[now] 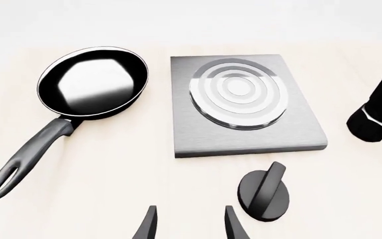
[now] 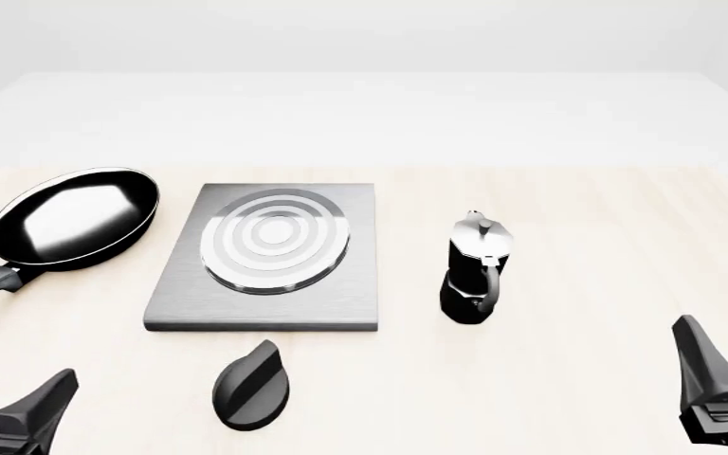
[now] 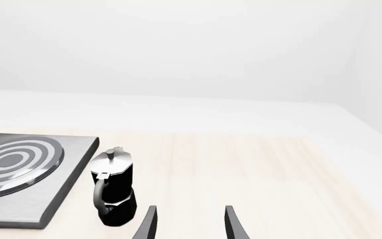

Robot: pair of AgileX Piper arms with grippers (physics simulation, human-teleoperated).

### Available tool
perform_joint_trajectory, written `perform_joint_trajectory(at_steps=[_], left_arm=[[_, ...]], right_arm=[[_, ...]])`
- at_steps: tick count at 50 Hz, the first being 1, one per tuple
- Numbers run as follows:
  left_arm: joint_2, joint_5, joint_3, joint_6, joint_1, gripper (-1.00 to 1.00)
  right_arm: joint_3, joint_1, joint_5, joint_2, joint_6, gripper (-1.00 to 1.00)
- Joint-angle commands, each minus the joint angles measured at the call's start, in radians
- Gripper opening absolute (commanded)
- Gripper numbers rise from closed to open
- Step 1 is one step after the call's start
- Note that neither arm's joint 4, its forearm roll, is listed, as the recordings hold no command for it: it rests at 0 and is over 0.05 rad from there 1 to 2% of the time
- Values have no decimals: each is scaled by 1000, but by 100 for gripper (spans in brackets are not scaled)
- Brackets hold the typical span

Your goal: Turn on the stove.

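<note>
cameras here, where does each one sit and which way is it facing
Front view: fixed above and behind the arms, looking forward and down on the stove, its dial, frying pan and moka pot; left gripper and right gripper show at the bottom corners.
Left wrist view: behind the left gripper, facing pan, stove and dial; open fingertips show.
Right wrist view: behind the right gripper, facing moka pot and stove edge; open fingertips show.
All three share stove and moka pot.
</note>
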State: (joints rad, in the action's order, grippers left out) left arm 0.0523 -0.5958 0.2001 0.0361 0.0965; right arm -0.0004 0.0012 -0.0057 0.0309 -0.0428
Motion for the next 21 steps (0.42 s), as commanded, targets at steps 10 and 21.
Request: perform_joint_trajectory(at_steps=[10, 21], left_arm=[[-52, -59, 111, 19, 13, 100], [-52, -94, 160, 12, -22, 100]], right_arm=[[0, 0, 12, -15, 7, 100], [0, 0, 6, -7, 4, 100]])
